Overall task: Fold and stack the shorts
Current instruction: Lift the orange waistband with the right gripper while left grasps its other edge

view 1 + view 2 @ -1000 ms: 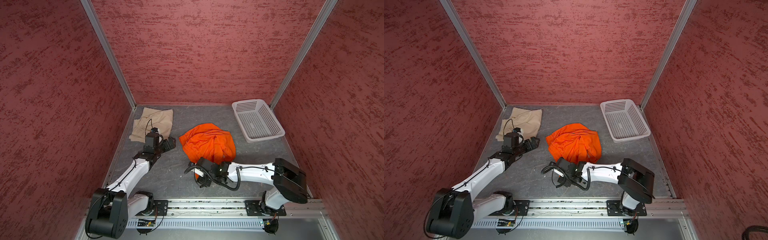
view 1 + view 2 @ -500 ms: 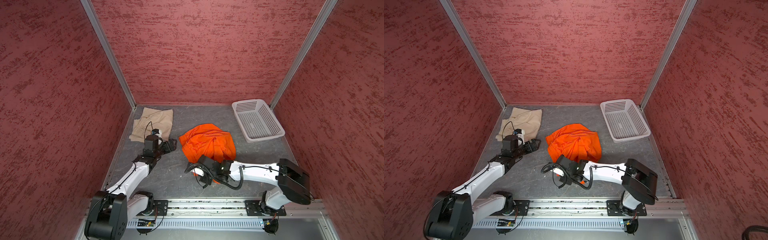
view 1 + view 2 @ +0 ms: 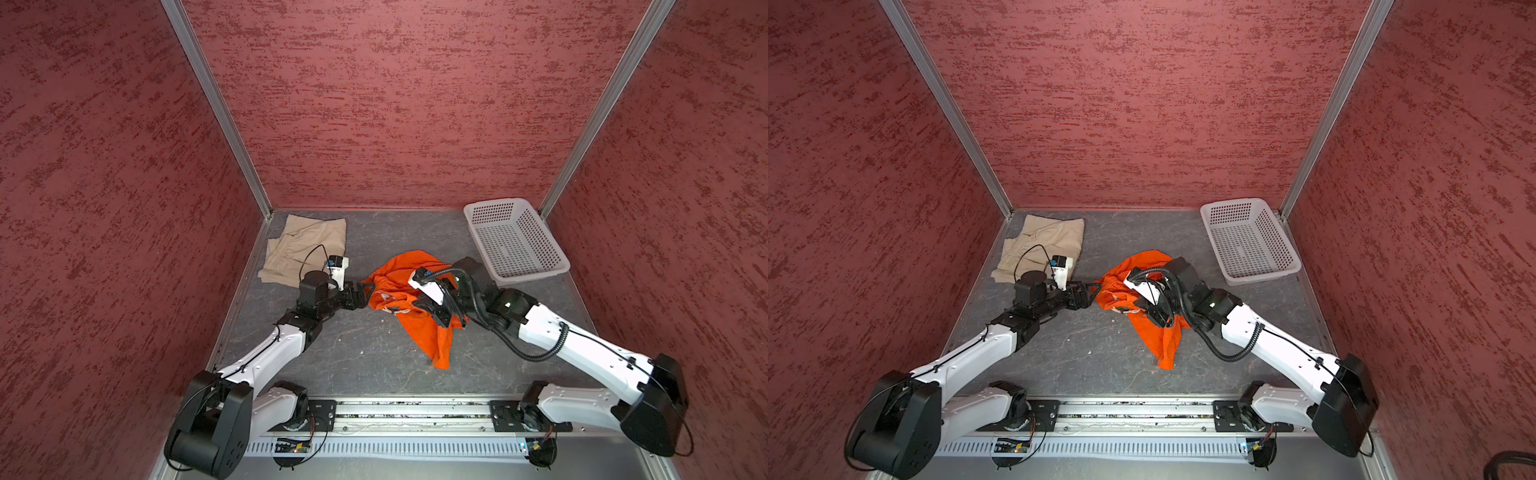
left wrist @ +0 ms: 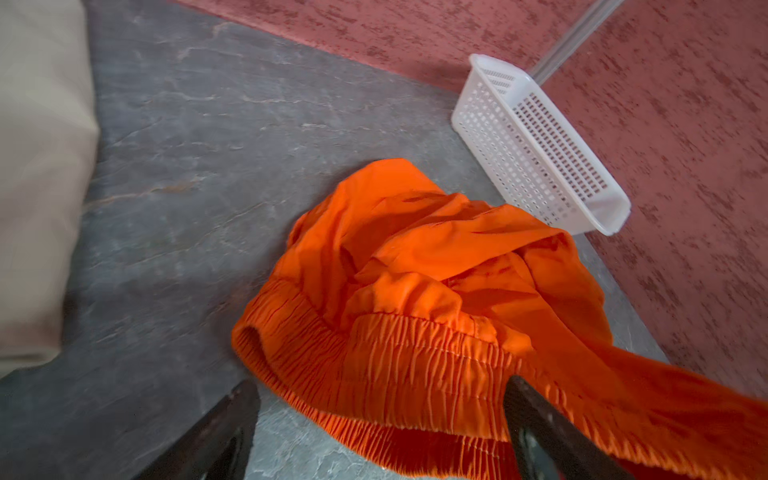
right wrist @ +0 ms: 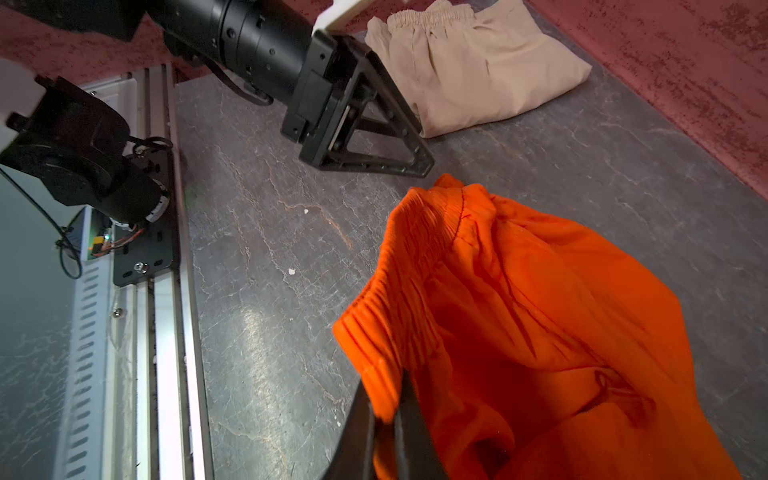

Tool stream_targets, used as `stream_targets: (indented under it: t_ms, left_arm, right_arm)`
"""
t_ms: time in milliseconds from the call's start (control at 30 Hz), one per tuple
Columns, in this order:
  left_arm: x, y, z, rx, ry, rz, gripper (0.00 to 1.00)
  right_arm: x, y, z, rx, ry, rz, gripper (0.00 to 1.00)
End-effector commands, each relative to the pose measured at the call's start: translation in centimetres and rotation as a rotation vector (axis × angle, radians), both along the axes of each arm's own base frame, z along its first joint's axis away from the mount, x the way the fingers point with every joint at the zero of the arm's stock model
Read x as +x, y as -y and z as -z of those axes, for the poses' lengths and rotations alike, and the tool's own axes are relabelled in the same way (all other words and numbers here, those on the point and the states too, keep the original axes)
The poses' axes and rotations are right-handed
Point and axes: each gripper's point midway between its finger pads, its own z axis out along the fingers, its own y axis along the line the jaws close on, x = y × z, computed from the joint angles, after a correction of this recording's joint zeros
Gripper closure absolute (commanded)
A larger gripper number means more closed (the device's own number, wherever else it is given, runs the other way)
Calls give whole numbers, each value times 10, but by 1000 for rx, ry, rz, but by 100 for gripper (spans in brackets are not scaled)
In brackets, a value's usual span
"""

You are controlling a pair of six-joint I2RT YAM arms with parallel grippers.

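Observation:
The orange shorts [image 3: 415, 286] [image 3: 1142, 299] hang bunched above the middle of the grey table, one leg trailing down toward the front. My right gripper [image 3: 438, 313] [image 5: 386, 390] is shut on their gathered waistband [image 5: 399, 299] and holds it up. My left gripper [image 3: 368, 291] [image 4: 382, 384] is open, its fingers [image 4: 237, 411] standing on either side of the waistband's left end [image 4: 374, 365] without pinching it. The beige shorts [image 3: 307, 245] [image 3: 1042, 245] [image 5: 469, 62] lie folded flat in the back left corner, behind the left arm.
A white perforated basket [image 3: 515, 241] [image 3: 1250, 241] [image 4: 536, 145] stands at the back right against the wall. Red walls close in three sides. The arms' metal rail [image 3: 411, 411] runs along the front edge.
My right gripper has shut on the orange waistband and lifted it up and back, so the heap now hangs. The left gripper has swung right to the waistband's end.

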Motion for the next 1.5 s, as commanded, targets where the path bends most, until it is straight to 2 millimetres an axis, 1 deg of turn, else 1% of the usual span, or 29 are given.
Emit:
stream_targets:
  t_ms: [0, 67, 133, 233, 333, 433, 533, 633, 733, 867, 967, 1067, 1133, 1200, 1267, 1367, 1467]
  left_arm:
    - [-7, 23, -23, 86, 197, 173, 10]
    - [-12, 31, -26, 133, 270, 254, 12]
    - [-19, 38, -27, 187, 349, 346, 17]
    - [-25, 41, -28, 254, 425, 427, 17]
    - [-30, 44, -28, 303, 448, 503, 16]
    - [-41, 50, -30, 302, 465, 591, 16]
    - [-51, 54, -34, 273, 502, 630, 15]
    - [-62, 56, -36, 240, 536, 660, 15]
    - [-73, 57, -35, 220, 537, 694, 15]
    - [-82, 54, -48, 190, 588, 678, 16]
    - [-96, 53, -55, 142, 624, 668, 16]
    - [-112, 57, -51, 127, 635, 685, 17]
    - [-117, 61, -45, 136, 639, 689, 17]
    - [-116, 63, -36, 175, 636, 674, 17]
    - [-107, 63, -25, 226, 621, 642, 17]
    - [-96, 65, -22, 246, 631, 618, 18]
    - [-84, 67, -18, 258, 620, 590, 23]
  right_arm:
    - [-6, 15, -44, 91, 7, -58, 100]
    - [-2, 26, -65, 113, 49, -45, 100]
    - [2, 35, -84, 126, 101, -41, 100]
    - [14, 47, -108, 132, 179, -12, 100]
    - [32, 56, -131, 145, 213, 31, 100]
    - [47, 60, -150, 150, 225, 58, 100]
    - [54, 58, -168, 165, 242, 54, 100]
    - [59, 58, -180, 178, 250, 51, 100]
    - [65, 58, -186, 180, 253, 58, 100]
    - [70, 59, -187, 179, 246, 75, 100]
    - [73, 60, -187, 186, 243, 88, 100]
    - [73, 58, -188, 203, 238, 84, 100]
    - [73, 57, -190, 214, 236, 77, 100]
    - [73, 56, -190, 222, 237, 69, 100]
    - [73, 55, -192, 226, 236, 64, 100]
    - [73, 54, -193, 231, 234, 59, 100]
    - [71, 54, -193, 236, 232, 54, 100]
